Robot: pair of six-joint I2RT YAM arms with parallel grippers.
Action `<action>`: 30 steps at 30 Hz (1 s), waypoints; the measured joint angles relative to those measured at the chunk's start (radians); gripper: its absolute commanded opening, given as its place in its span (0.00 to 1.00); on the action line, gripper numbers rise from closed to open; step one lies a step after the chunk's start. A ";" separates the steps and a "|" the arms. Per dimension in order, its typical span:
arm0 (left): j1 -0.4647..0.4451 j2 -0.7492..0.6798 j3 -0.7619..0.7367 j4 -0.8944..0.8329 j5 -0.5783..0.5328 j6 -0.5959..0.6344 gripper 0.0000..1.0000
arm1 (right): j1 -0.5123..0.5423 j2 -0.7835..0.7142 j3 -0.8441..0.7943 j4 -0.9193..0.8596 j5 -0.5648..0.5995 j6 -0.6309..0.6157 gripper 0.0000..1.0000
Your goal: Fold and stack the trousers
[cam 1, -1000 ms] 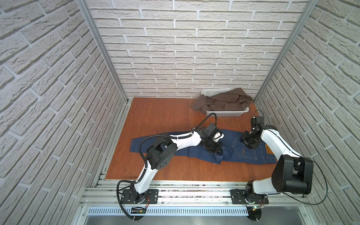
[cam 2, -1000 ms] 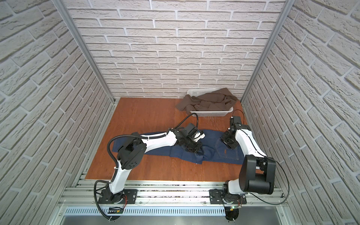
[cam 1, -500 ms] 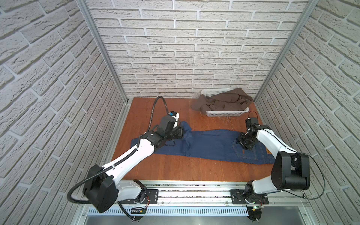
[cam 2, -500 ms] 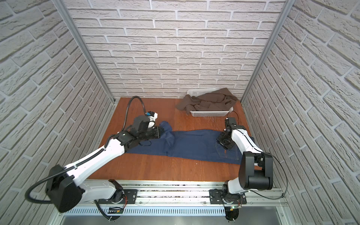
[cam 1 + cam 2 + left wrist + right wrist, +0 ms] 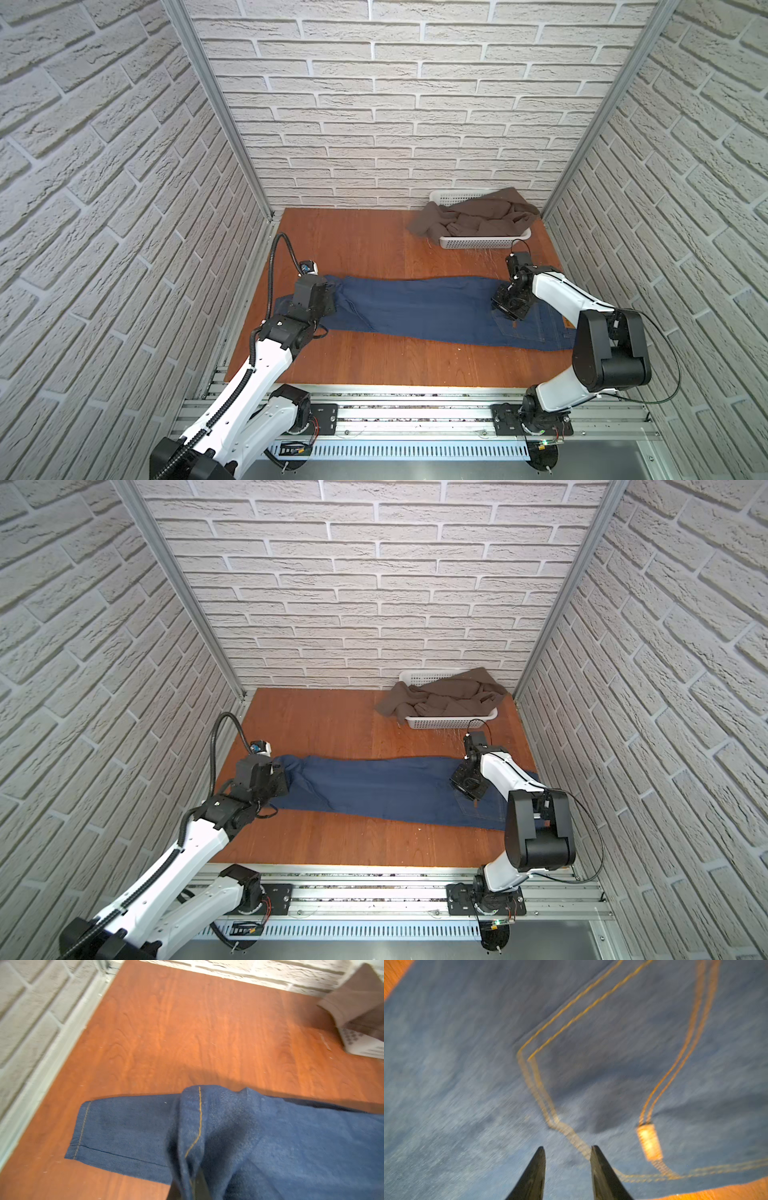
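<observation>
Here the trousers [image 5: 415, 307] bear a seemingly illegible patch [image 5: 566, 323].

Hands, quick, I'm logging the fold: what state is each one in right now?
Left hand: closed on the trousers, near a leg end.
Right hand: open, jaws apart over the denim.

Trousers [image 5: 419, 307]: plain dark blue denim; stitching [image 5: 539, 1093] orange-tan, in double rows; tan patch [image 5: 566, 323] at the waistband. Table [image 5: 365, 245]: reddish-brown wood grain. Basket [image 5: 478, 242]: white, perforated walls. Garment [image 5: 473, 216] in it: plain grey-brown. Walls [image 5: 395, 104]: off-white brick pattern. Robot arms [image 5: 565, 291]: white with black joints.
</observation>
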 measured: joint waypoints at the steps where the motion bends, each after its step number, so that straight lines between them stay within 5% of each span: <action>1: 0.013 0.010 0.001 0.000 -0.011 0.006 0.05 | 0.004 0.004 0.000 0.002 0.000 0.001 0.38; 10: 0.086 0.113 0.005 0.001 -0.064 0.044 0.20 | 0.011 0.047 0.000 0.015 0.005 0.002 0.38; 23: 0.151 0.143 0.045 -0.009 -0.146 0.043 0.11 | 0.011 0.155 0.056 0.004 0.030 0.000 0.34; 30: 0.226 0.186 0.077 -0.008 -0.272 0.069 0.15 | 0.011 0.168 0.070 -0.009 0.031 -0.001 0.34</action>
